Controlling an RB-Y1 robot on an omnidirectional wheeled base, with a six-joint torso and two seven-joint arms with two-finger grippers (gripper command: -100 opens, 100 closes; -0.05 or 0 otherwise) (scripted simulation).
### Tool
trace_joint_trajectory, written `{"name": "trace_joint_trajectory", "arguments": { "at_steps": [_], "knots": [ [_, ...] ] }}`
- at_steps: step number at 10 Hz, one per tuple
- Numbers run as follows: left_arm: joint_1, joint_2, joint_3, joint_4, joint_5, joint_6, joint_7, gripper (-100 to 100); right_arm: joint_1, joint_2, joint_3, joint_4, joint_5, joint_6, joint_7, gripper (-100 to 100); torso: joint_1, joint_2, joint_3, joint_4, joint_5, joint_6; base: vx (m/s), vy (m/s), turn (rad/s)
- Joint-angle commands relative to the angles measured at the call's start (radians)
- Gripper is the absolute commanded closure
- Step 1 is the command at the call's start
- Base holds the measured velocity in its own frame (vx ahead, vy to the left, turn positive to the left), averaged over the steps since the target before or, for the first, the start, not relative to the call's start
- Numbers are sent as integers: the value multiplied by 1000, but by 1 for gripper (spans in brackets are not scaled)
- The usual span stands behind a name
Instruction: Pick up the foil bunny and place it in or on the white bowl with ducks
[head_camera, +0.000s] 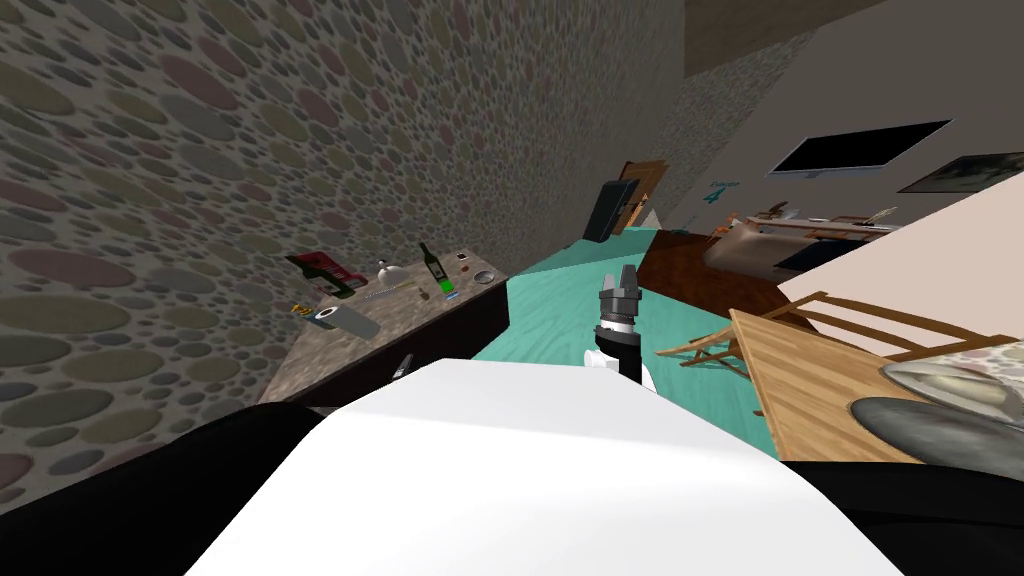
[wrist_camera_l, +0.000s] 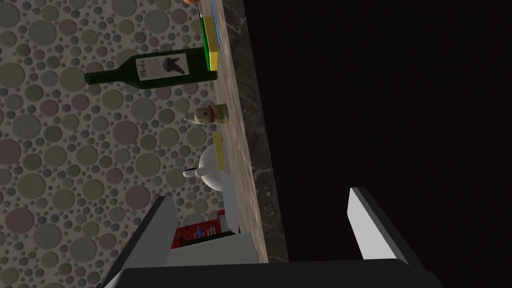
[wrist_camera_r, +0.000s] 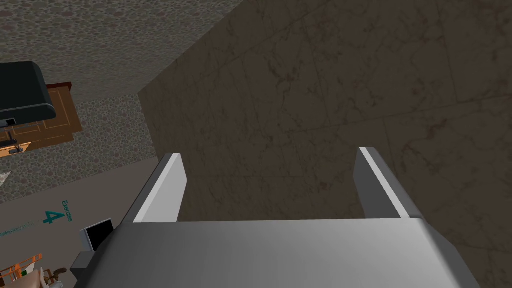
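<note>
Dotted wall (head_camera: 200, 150) on my left, and along it runs the table (head_camera: 400, 325), stone top over a dark front. That's where the action is.

Left tool (wrist_camera_l: 259, 194) is aimed along the table, blades wide apart, nothing between them. Right tool (wrist_camera_r: 272, 186) is out ahead of me over the green floor (head_camera: 560, 290), blades also apart and empty, facing the dark marbled ceiling.

On the table, going down in size: a red box (wrist_camera_l: 200, 232) nearest the left tool, a green bottle (wrist_camera_l: 150, 70) standing further along, and a white domed thing (wrist_camera_l: 210, 167) between them. There's the bunny (wrist_camera_l: 207, 115)! It's pale gold with a red band at the neck, upright between dome and bottle, apart from both and well ahead of the left tool.

A small bowl (head_camera: 484, 275) sits at the table's far end; I can't make out any ducks from here.

My read on the bunny: light, likely hollow, with a thin skin that dents easily and is slick too. Take it across the body below the band, not by the ears, and close gently.
</note>
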Motion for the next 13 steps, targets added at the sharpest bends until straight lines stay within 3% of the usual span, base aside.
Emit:
{"name": "trace_joint_trajectory", "arguments": {
  "at_steps": [1,3,5,6,7,8,9,10,11,12,13],
  "knots": [
    [19,19,-3,41,26,-2,10,-100,0,0,0,0,0,0,0,0,0,0,0,0,0,0,88,-118,-95],
    [94,82,-23,119,99,7,28,-100,0,0,0,0,0,0,0,0,2,1,0,0,0,0,105,-154,-287],
    [98,82,-23,138,110,7,28,-100,0,0,0,0,0,0,0,0,0,-1,-1,0,0,-1,80,-98,-4],
    [136,115,-35,164,150,12,37,-100,0,0,0,0,0,0,0,0,4,2,1,0,0,-1,84,-79,-213],
    [136,115,-35,185,150,12,37,-100,0,0,0,0,0,0,0,0,4,2,1,0,1,0,94,-66,-123],
    [174,150,-47,215,188,16,47,-100,0,0,0,0,0,0,0,0,5,1,0,0,1,0,127,-107,-232],
    [174,150,-47,230,188,16,47,-100,0,0,0,0,0,0,0,0,3,-1,-1,0,1,0,121,-72,-98],
    [209,185,-60,267,224,20,57,-100,0,0,0,0,0,0,0,0,5,-1,-1,0,1,-1,144,-83,-237],
    [209,185,-60,271,224,20,57,-100,0,0,0,0,0,0,0,0,4,-2,-1,0,1,0,125,-56,-102],
    [243,221,-73,299,257,24,66,-100,0,0,0,0,0,0,0,0,5,-1,-1,0,1,-1,149,-47,-160],
    [243,221,-73,314,257,24,66,-100,0,0,0,0,0,0,0,0,6,-2,-1,-1,1,0,129,-36,-122]
  ]
}}
